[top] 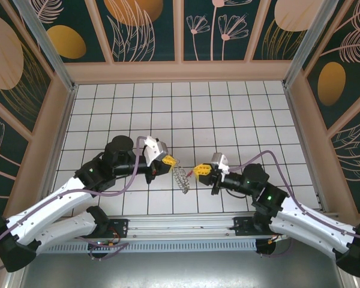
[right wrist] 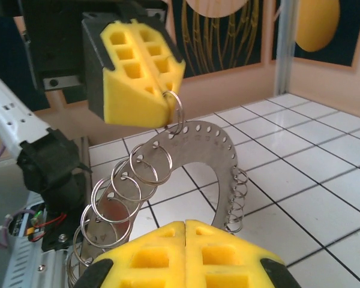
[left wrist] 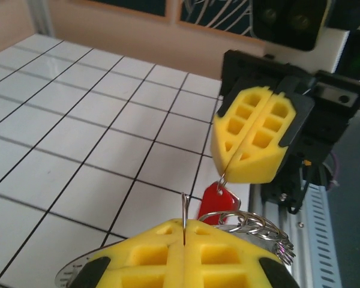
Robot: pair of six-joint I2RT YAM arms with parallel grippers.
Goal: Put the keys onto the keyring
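– Keyring [right wrist: 210, 153]: where is it?
– Hanging in the air between the two arms, over the white tiled counter [top: 228, 108]. It is a grey curved plate with a row of small holes and wire loops [right wrist: 123, 186] strung along its outer edge.
– What holds it up?
– The left fingers [right wrist: 147, 90] are pressed together on the topmost of the wire loops, and the plate dangles from that. From above, the keyring shows as a jagged grey strip just beside those yellow tips.
– And the key [left wrist: 221, 201]?
– It is in the right fingers [left wrist: 246, 159], which are pinched tight on the small wire ring through its red head. The red head hangs just under them.
– How near is it to the loops?
– Very near. In the left wrist view the red head sits just beside a bunch of them, possibly touching, though I cannot tell for sure from that angle.
– And the two arms?
– Tip to tip, facing each other, near the middle of the counter's near half.
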